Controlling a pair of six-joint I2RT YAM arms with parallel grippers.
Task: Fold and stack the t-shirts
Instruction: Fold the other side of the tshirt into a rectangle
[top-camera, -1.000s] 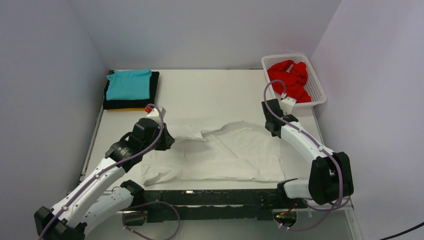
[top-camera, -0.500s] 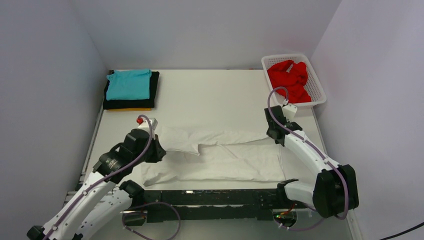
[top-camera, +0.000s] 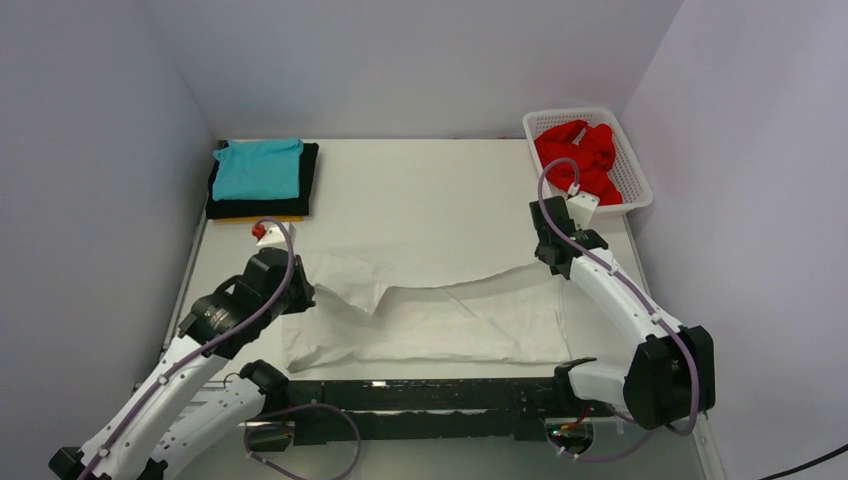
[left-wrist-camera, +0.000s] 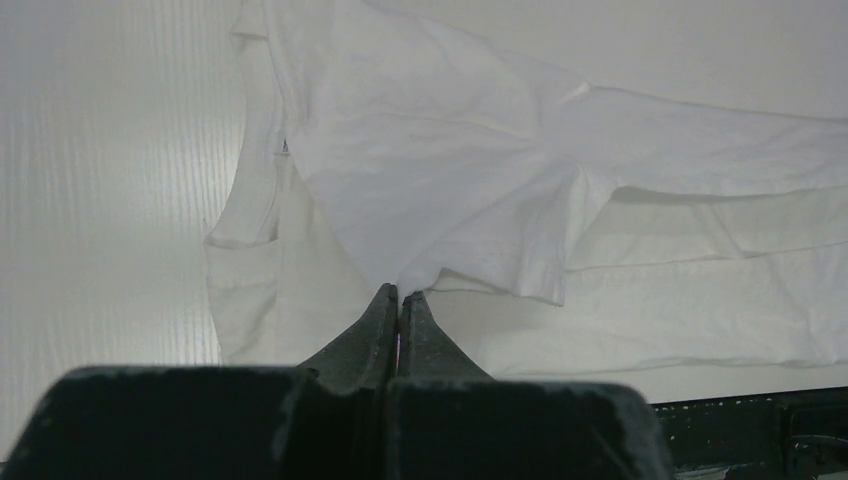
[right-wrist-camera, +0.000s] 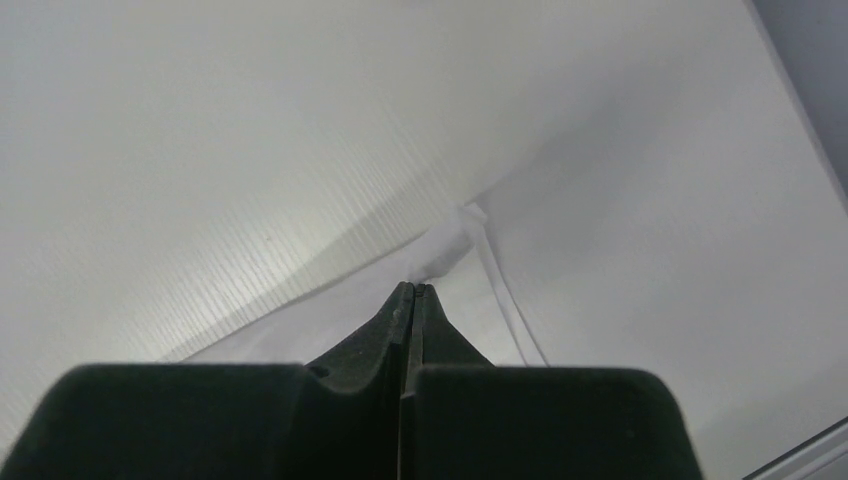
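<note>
The large white t-shirt (top-camera: 440, 315) lies across the near half of the table, its far layer lifted and stretched between both grippers. My left gripper (top-camera: 303, 290) is shut on the shirt's left end (left-wrist-camera: 440, 200), pinching a fold at its tips (left-wrist-camera: 399, 292). At the right end, my right gripper (top-camera: 548, 262) is shut on a hemmed corner (right-wrist-camera: 455, 240) of the same shirt. A teal t-shirt (top-camera: 258, 168) lies folded on a black one (top-camera: 309, 180) at the far left, with a yellow-orange edge (top-camera: 285, 218) under them. The red t-shirt (top-camera: 580, 157) lies crumpled in the basket.
The white lattice basket (top-camera: 633, 170) stands at the far right corner. A black rail (top-camera: 420, 395) runs along the near table edge between the arm bases. Grey walls close in the table on the left, back and right.
The left gripper has pulled away from the right, stretching the lifted white fabric into a long band. The left gripper moved left and toward the near edge. The right gripper dipped nearer, then moved back.
</note>
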